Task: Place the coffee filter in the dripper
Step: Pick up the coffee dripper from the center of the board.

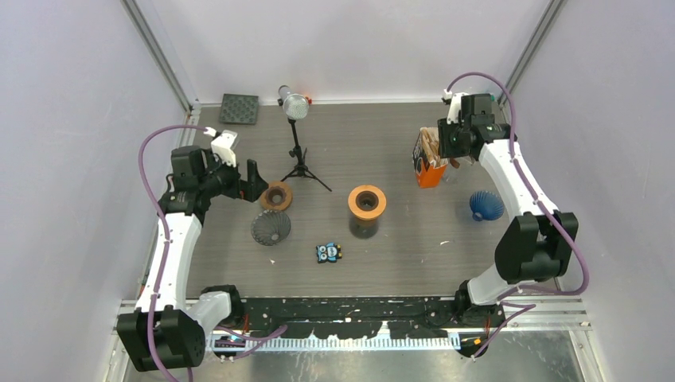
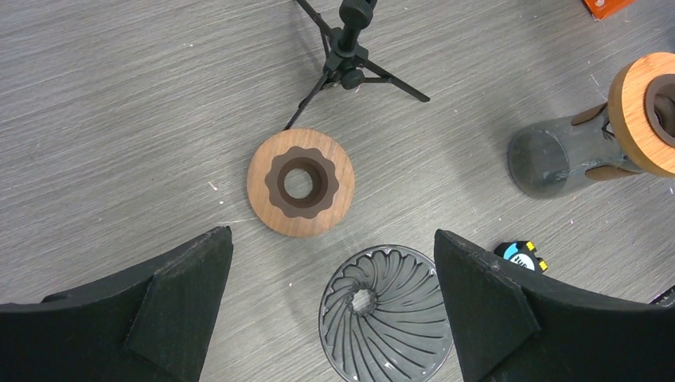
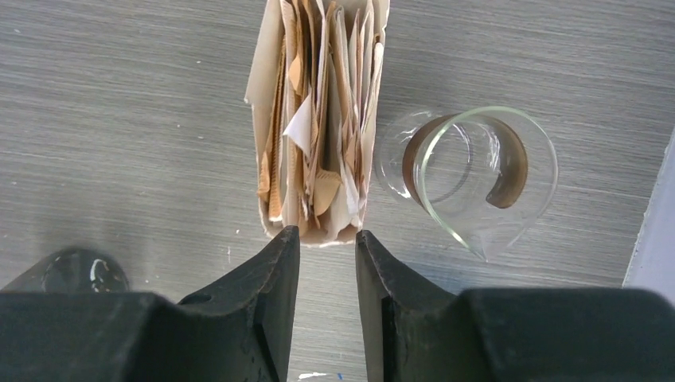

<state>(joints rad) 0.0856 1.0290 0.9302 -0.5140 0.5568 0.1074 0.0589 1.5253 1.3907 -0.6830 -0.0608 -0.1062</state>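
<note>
Overhead sees the whole table — wrist views look straight down, close; left shares the wooden ring

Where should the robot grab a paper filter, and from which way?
Pinch the top edge of one coffee filter, coming straight down from above. The filters stand on edge, packed in an open-topped orange box, so probably only their upper edges are free to grab.
</note>
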